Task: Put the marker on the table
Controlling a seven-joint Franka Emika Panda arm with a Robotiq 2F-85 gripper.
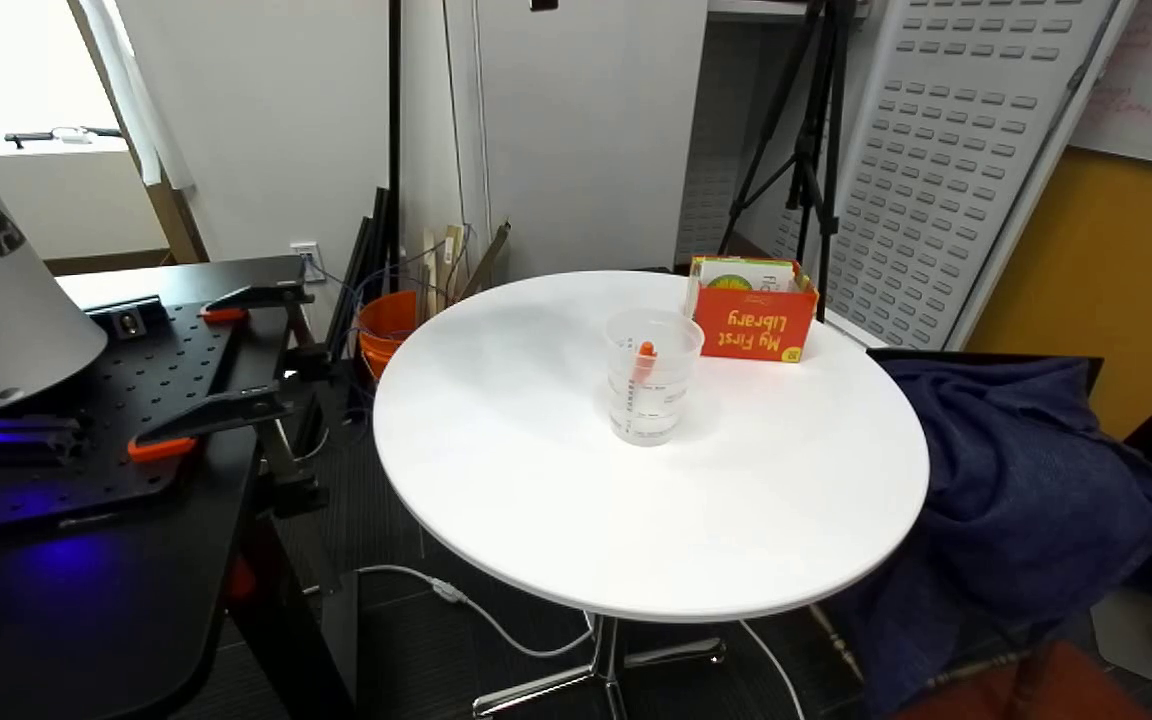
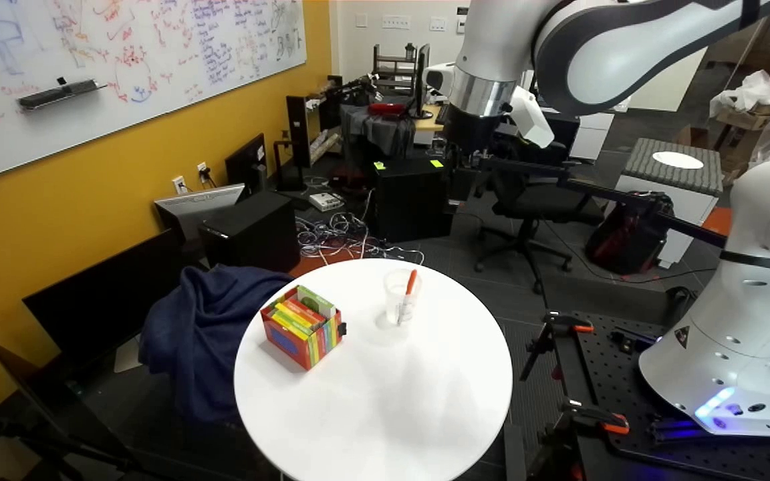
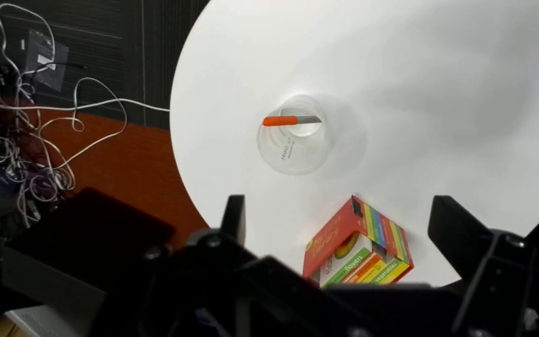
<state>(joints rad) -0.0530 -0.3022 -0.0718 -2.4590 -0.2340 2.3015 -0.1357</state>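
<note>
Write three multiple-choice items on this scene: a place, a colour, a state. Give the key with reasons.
1. Where is the marker?
A) In the book box
B) In the clear cup
C) On the floor

2. What colour is the round tabletop?
A) White
B) Yellow
C) Blue

3. How does the gripper stand?
A) Shut on the marker
B) Shut on nothing
C) Open

1 B: all views show it in the cup.
2 A: it shows white in every view.
3 C: the wrist view shows its jaws apart.
</note>
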